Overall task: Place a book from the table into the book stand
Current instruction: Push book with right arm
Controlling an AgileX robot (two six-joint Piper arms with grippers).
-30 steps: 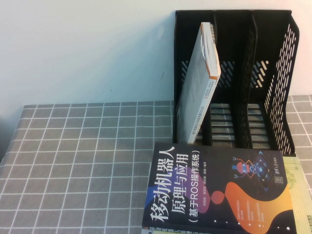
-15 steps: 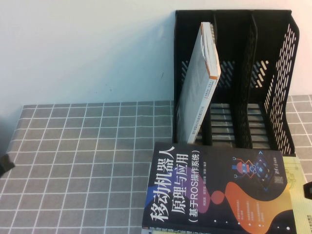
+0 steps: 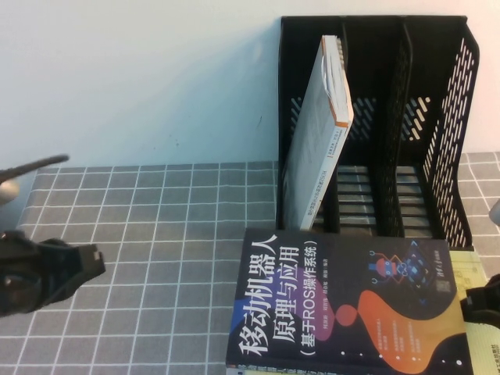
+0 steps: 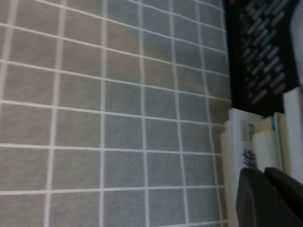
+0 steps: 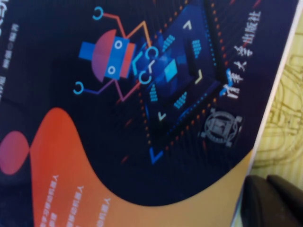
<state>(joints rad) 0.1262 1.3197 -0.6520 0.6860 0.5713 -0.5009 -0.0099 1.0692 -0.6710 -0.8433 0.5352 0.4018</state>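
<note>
The book (image 3: 344,308), dark navy with orange and purple blobs and a white Chinese title, lies flat at the table's (image 3: 156,234) front right, on top of a yellow-green book (image 3: 482,273). The black book stand (image 3: 406,117) stands behind it, with a white-grey book (image 3: 316,141) leaning in its left slot. My left gripper (image 3: 92,262) is low over the table at the left, shut and empty, well left of the book. My right gripper (image 3: 476,305) is shut and empty at the book's right edge. The right wrist view shows the book's cover (image 5: 142,94) and my shut fingertips (image 5: 270,201).
The left wrist view shows the grid cloth (image 4: 118,118), the book stack's page edges (image 4: 251,142) and the stand's base (image 4: 265,47) past my left gripper (image 4: 265,196). A white wall rises behind the table. The stand's middle and right slots hold nothing.
Both arms have come into the high view: the left one from the left edge over the cloth, the right one from the right edge beside the book. The navy book has shifted slightly left; the stand has not moved.
</note>
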